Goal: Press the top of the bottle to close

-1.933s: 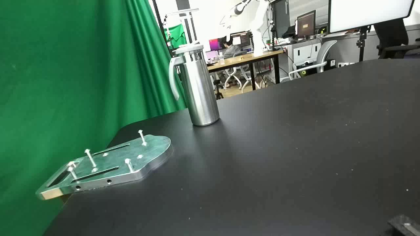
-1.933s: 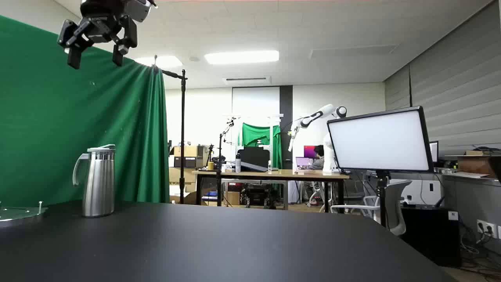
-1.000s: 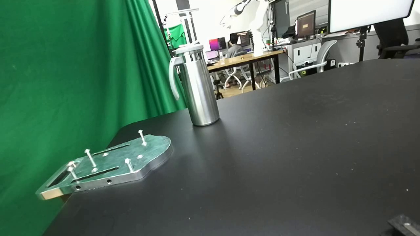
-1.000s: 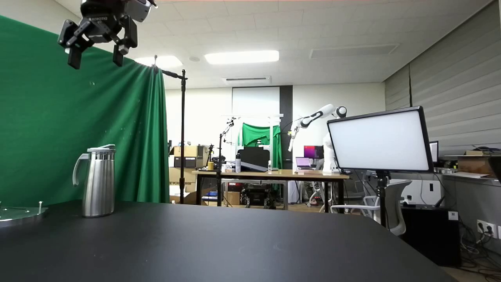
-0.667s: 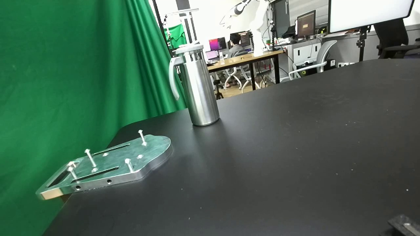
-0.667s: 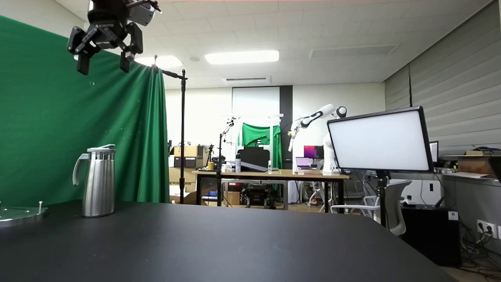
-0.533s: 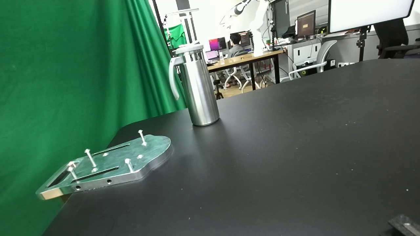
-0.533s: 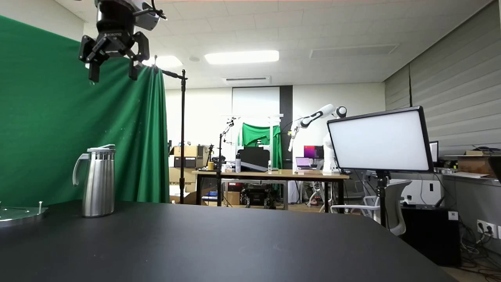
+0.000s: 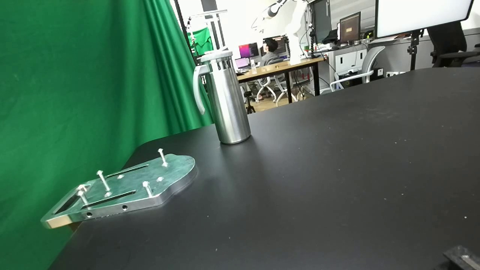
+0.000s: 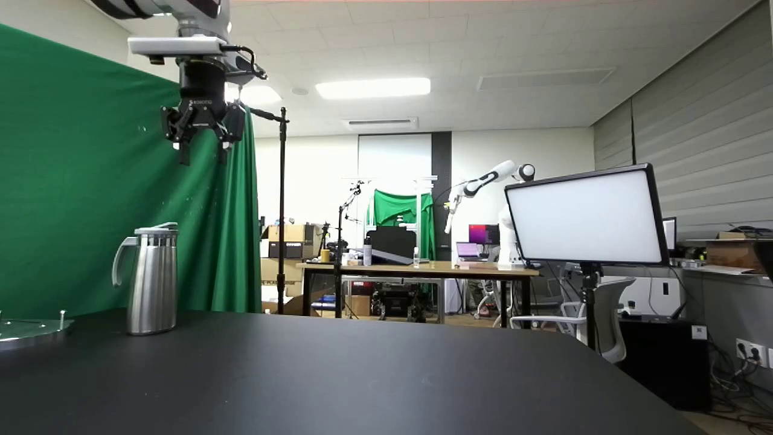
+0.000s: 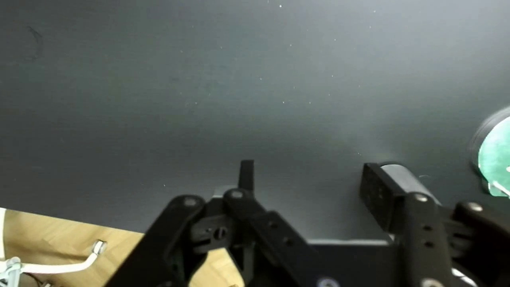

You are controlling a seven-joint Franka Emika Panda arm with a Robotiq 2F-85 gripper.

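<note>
The bottle is a steel jug that stands upright on the black table in both exterior views (image 9: pixel 229 105) (image 10: pixel 153 287). It has a grey handle (image 10: pixel 121 260) and a grey lid (image 9: pixel 216 55). A small grey piece on the lid's top sticks up slightly in an exterior view (image 10: pixel 166 225). My gripper (image 10: pixel 203 156) hangs open and empty, pointing down, well above the jug and a little to its right in that view. In the wrist view the gripper (image 11: pixel 308 171) has its fingers apart with nothing between. One finger hides most of the jug (image 11: pixel 404 179) there; its top is hidden.
A metal plate with upright bolts lies near the jug at the table's edge, seen in all views (image 9: pixel 176 168) (image 10: pixel 33 338) (image 11: pixel 496 153). A green curtain (image 9: pixel 105 75) hangs behind. A small black object (image 9: pixel 463 258) shows at a corner. A lit panel (image 10: pixel 586 217) stands beyond the table.
My gripper has come down and moved right in an exterior view, and looks smaller there. The arm's wrist and camera bar now show. The jug and the plate have not moved.
</note>
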